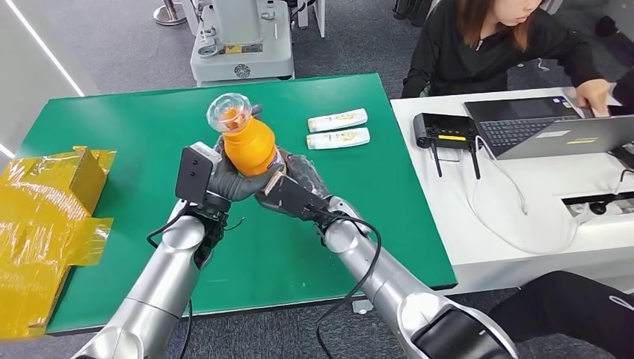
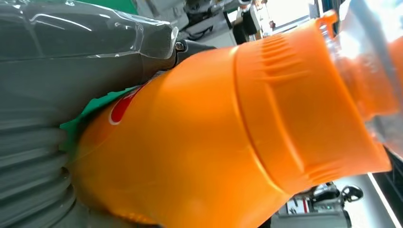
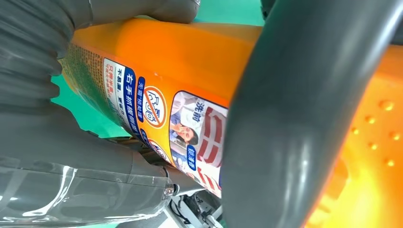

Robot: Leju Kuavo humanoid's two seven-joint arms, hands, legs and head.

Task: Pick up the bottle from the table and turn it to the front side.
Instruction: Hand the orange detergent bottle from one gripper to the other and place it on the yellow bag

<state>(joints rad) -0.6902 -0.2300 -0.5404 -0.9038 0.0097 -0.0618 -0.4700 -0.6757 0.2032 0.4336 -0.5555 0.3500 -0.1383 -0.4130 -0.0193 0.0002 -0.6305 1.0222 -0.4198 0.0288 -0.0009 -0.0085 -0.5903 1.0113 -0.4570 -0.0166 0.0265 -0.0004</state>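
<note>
The orange bottle (image 1: 250,146) is lifted off the green table (image 1: 112,134) and is held upright above its middle part, with the clear cap (image 1: 229,112) pointing up toward the camera. Both hands grasp it, the right low on the body and the left higher up: the left hand (image 1: 224,182) wraps it from the left side and the right hand (image 1: 295,178) from the right side, and the two hands touch each other. In the right wrist view a printed label (image 3: 157,114) with small text and pictures is turned toward the right hand, and a thick grey thumb (image 3: 285,118) lies across the bottle; in the left wrist view the plain orange side with a small red mark faces the left hand. I judge that the step now is the turning, so the bottle should rotate about its own long axis and stay upright. It is better that one hand keeps a firm grip while the other loosens and takes a new hold, because the plastic looks smooth and may slip if both loosen together. The turning should stay over the middle of the table, well apart from the two small white bottles (image 1: 338,129) lying farther back and from the yellow wrapped box (image 1: 52,194) at the left edge.
</note>
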